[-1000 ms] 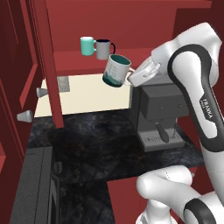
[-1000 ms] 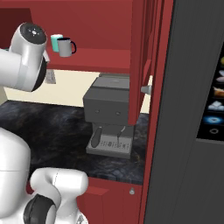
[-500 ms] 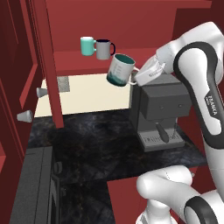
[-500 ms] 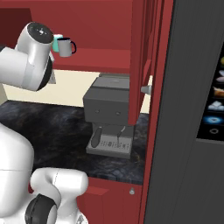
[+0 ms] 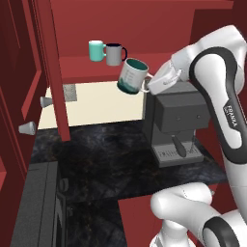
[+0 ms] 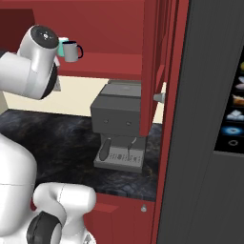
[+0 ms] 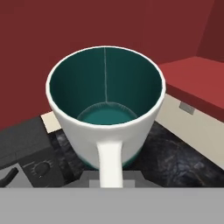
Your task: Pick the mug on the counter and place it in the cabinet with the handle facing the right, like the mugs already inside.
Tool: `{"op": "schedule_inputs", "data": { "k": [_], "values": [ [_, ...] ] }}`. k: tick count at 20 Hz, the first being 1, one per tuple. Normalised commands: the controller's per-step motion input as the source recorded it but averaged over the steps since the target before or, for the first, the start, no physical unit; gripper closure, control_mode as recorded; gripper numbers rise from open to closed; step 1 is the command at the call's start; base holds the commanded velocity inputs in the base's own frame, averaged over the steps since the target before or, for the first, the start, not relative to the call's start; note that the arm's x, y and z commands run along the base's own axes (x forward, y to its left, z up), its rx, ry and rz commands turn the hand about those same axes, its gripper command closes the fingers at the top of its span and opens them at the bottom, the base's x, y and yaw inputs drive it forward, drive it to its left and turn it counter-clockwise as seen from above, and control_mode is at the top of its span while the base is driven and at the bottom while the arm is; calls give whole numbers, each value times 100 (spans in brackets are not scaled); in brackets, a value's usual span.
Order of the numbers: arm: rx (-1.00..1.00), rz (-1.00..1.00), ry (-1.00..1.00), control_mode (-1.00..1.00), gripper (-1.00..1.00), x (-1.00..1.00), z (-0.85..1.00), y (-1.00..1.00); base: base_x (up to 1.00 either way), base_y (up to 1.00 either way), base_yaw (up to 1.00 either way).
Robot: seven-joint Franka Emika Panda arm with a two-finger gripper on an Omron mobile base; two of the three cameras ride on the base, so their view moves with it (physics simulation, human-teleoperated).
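**A:** Where's the mug (image 5: 131, 75)?

**B:** I have it up in the air, tilted, just in front of the red shelf (image 5: 91, 67) of the cabinet (image 5: 120, 21) and to the left of the coffee machine (image 5: 174, 116), well clear of the counter (image 5: 96, 154). Its handle (image 5: 144, 87) points toward my gripper (image 5: 153, 85).

**A:** Grip?

**B:** Closed on the handle, as far as I can see from the left base view; on the hand camera the handle (image 7: 110, 164) runs straight down to the bottom edge, hiding the fingertips.

**A:** The others?

**B:** A teal mug (image 5: 97, 50) and a grey mug (image 5: 115, 54) stand side by side on the shelf, handles right.
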Motion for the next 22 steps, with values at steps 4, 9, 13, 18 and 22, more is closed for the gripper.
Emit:
{"op": "schedule_inputs", "data": {
  "k": [4,9,13,18,22],
  "values": [
    [1,0,0,-100,100,27,-5,-7,0,0,0],
    [1,0,0,-100,100,30,0,-9,0,0,0],
    [3,0,0,-100,100,27,0,-4,0,0,0],
    [3,0,0,-100,100,37,0,-1,0,0,0],
    [3,0,0,-100,100,48,0,0,0,0,0]
  ]
}}
